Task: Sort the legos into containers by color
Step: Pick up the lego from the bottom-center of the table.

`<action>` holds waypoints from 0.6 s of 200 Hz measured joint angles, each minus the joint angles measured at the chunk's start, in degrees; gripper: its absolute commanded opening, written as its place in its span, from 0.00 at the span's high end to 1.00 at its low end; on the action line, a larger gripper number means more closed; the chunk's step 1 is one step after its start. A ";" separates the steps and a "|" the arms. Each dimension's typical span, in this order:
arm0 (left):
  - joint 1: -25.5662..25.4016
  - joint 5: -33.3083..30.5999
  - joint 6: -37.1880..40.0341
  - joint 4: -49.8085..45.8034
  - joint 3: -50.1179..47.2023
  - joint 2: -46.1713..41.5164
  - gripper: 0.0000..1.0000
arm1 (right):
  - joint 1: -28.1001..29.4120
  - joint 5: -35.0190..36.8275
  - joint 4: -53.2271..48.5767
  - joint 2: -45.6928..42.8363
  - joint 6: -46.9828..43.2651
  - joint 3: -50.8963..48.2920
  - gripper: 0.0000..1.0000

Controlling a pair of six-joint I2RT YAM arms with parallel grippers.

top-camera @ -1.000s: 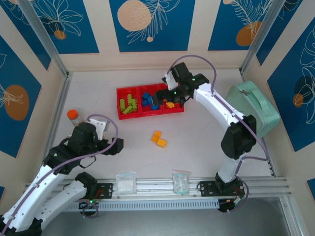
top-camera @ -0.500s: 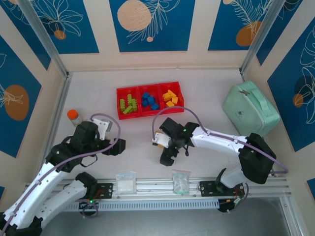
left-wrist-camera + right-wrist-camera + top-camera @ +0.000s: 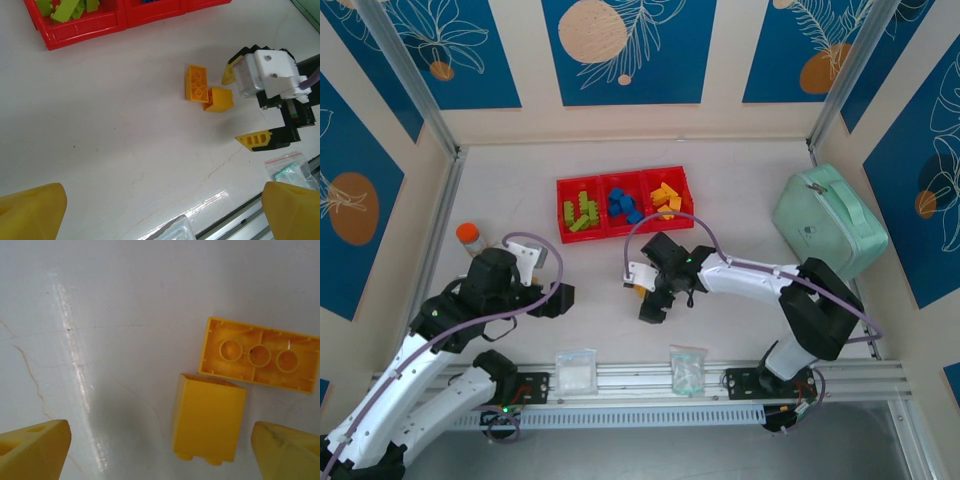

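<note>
The left gripper (image 3: pixel 162 215) hangs high near the front edge, its fingers wide apart and holding nothing. A little further in, the right gripper (image 3: pixel 160 452) is poised with its jaws spread at two loose yellow bricks on the table. The short brick (image 3: pixel 210 420) touches the long brick (image 3: pixel 257 355). This looks like the pickup of the last stragglers. Next it should centre on the short brick, drop and close. Then it goes to the tray (image 3: pixel 620 236) beyond, into the right bin (image 3: pixel 665 198) where the other yellows lie.
</note>
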 measured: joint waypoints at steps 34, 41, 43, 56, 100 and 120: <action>0.00 0.00 0.02 0.00 0.00 0.00 0.01 | -1.01 -0.39 0.59 2.01 -0.70 0.15 0.17; 0.00 0.00 0.02 0.00 0.00 0.00 0.00 | -1.29 -0.59 0.59 2.40 -0.74 0.44 0.18; 0.00 0.00 0.02 0.00 0.00 0.00 0.01 | -1.36 -0.63 0.61 2.58 -0.74 0.55 0.18; 0.00 0.00 0.02 0.00 0.00 0.00 0.00 | -1.64 -0.68 0.63 3.45 -0.72 1.33 0.18; 0.00 -0.02 0.04 0.00 0.00 0.00 0.01 | -1.62 -0.90 0.85 6.38 -0.72 3.58 0.25; 0.00 -0.02 0.04 0.00 0.00 0.00 0.01 | -1.57 -0.90 0.61 7.65 -1.11 4.20 0.30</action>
